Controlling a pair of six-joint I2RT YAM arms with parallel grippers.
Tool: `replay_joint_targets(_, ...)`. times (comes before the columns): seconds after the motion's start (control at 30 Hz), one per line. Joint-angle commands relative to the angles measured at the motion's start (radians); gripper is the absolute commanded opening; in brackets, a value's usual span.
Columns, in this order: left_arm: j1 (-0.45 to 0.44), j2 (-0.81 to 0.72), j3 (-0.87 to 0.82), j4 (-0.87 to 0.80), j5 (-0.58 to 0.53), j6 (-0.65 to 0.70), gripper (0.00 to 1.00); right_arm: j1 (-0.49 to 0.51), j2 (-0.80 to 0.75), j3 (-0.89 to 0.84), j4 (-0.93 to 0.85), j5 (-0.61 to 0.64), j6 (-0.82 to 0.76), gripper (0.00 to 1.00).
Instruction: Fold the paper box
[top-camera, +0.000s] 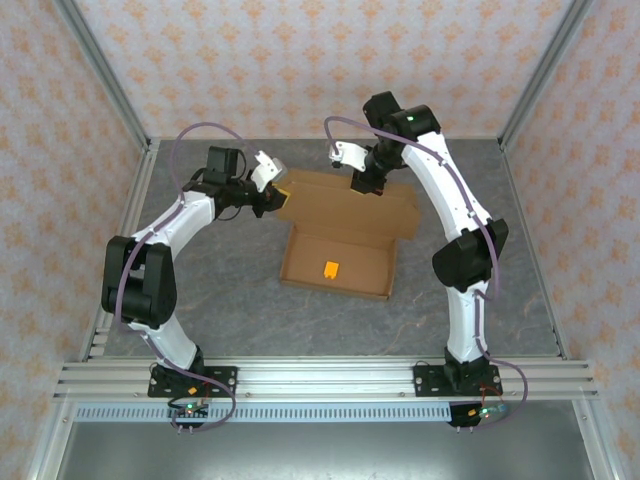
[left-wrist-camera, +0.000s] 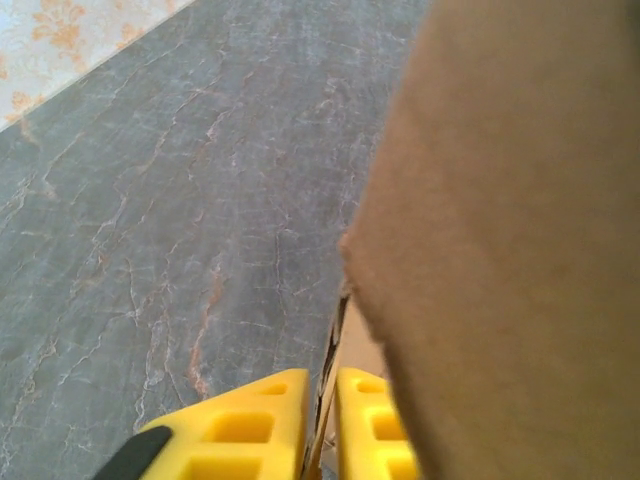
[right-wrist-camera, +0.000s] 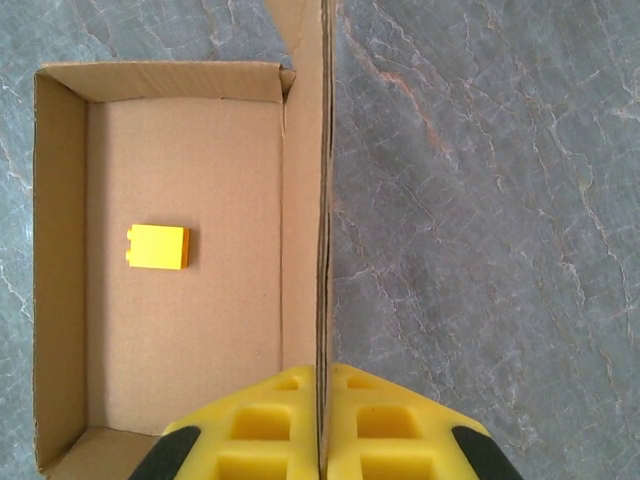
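1. Left gripper (left-wrist-camera: 320, 435) is pinched down on the left end of the box's (top-camera: 360, 262) raised flap (top-camera: 345, 205). In the wrist view the cardboard edge sits right between the yellow fingers (left-wrist-camera: 245, 430) with barely any gap.
2. Right gripper (right-wrist-camera: 322, 425) is clamped shut on the same flap's free edge, further right. Its wrist view sees the flap edge-on, running straight out from the fingers.
3. Box sits mid-bench, with the open tray toward the near side and the flap lifted along the far side. A little yellow block (right-wrist-camera: 158, 247) lies on the tray floor, apart from the tray walls.
4. Room to move: bare bench (top-camera: 220, 290) left, right and near of the box, plus a strip beyond the flap.
5. Bench is grey and marble-look. The walls (top-camera: 300, 60) are pinkish patterned paper with metal posts in the corners.
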Motion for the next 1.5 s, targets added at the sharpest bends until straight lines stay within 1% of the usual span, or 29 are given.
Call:
replay_joint_targets(0.0, 0.004, -0.004, 0.037, -0.043, 0.029, 0.025, 0.11, 0.007, 0.011, 0.030, 0.008, 0.010, 0.004, 0.00)
replay_joint_targets(0.17, 0.003, -0.023, 0.024, -0.016, 0.013, 0.000, 0.05, 0.008, 0.011, 0.031, 0.012, 0.017, 0.026, 0.00)
replay_joint_targets(0.23, 0.002, -0.035, 0.013, 0.009, -0.006, -0.032, 0.01, 0.009, 0.012, 0.031, 0.020, 0.022, 0.054, 0.04)
replay_joint_targets(0.33, 0.004, -0.062, -0.032, 0.091, -0.025, -0.096, 0.00, 0.009, 0.008, 0.030, 0.038, 0.041, 0.114, 0.17)
replay_joint_targets(0.4, 0.004, -0.077, -0.058, 0.130, -0.035, -0.112, 0.00, 0.009, 0.004, 0.027, 0.054, 0.067, 0.158, 0.24)
replay_joint_targets(0.53, 0.003, -0.073, -0.058, 0.104, -0.063, -0.076, 0.00, 0.002, -0.026, 0.019, 0.106, 0.115, 0.262, 0.33)
replay_joint_targets(0.57, 0.004, -0.072, -0.060, 0.102, -0.066, -0.067, 0.00, -0.002, -0.038, 0.013, 0.127, 0.115, 0.286, 0.40)
replay_joint_targets(0.6, 0.004, -0.071, -0.061, 0.103, -0.071, -0.059, 0.00, -0.007, -0.056, 0.001, 0.155, 0.115, 0.313, 0.49)
replay_joint_targets(0.7, 0.004, -0.074, -0.057, 0.094, -0.078, -0.042, 0.00, -0.027, -0.124, -0.040, 0.224, 0.082, 0.380, 0.54)
replay_joint_targets(0.73, 0.004, -0.074, -0.053, 0.090, -0.082, -0.039, 0.00, -0.037, -0.155, -0.061, 0.254, 0.069, 0.409, 0.61)
replay_joint_targets(0.77, 0.004, -0.075, -0.049, 0.085, -0.084, -0.035, 0.00, -0.047, -0.184, -0.083, 0.282, 0.061, 0.429, 0.65)
replay_joint_targets(0.8, 0.005, -0.074, -0.045, 0.079, -0.087, -0.033, 0.00, -0.060, -0.222, -0.118, 0.317, 0.053, 0.458, 0.71)
replay_joint_targets(0.83, 0.004, -0.073, -0.041, 0.071, -0.088, -0.028, 0.00, -0.074, -0.263, -0.159, 0.357, 0.045, 0.491, 0.75)
replay_joint_targets(0.87, 0.005, -0.073, -0.040, 0.070, -0.090, -0.028, 0.00, -0.089, -0.305, -0.210, 0.391, 0.037, 0.517, 0.76)
replay_joint_targets(0.97, 0.004, -0.068, -0.045, 0.080, -0.090, -0.033, 0.00, -0.143, -0.463, -0.416, 0.562, 0.038, 0.621, 0.76)
replay_joint_targets(1.13, 0.005, -0.068, -0.040, 0.084, -0.087, -0.043, 0.00, -0.242, -0.718, -0.852, 0.859, 0.065, 0.800, 0.74)
replay_joint_targets(1.2, 0.004, -0.068, -0.041, 0.087, -0.087, -0.049, 0.00, -0.273, -0.799, -1.029, 0.991, 0.040, 0.846, 0.73)
replay_joint_targets(1.33, 0.005, -0.070, -0.042, 0.093, -0.090, -0.057, 0.00, -0.293, -0.885, -1.299, 1.213, 0.004, 0.890, 0.73)
replay_joint_targets(1.47, 0.004, -0.073, -0.046, 0.097, -0.089, -0.058, 0.00, -0.307, -0.888, -1.462, 1.396, 0.010, 0.905, 0.73)
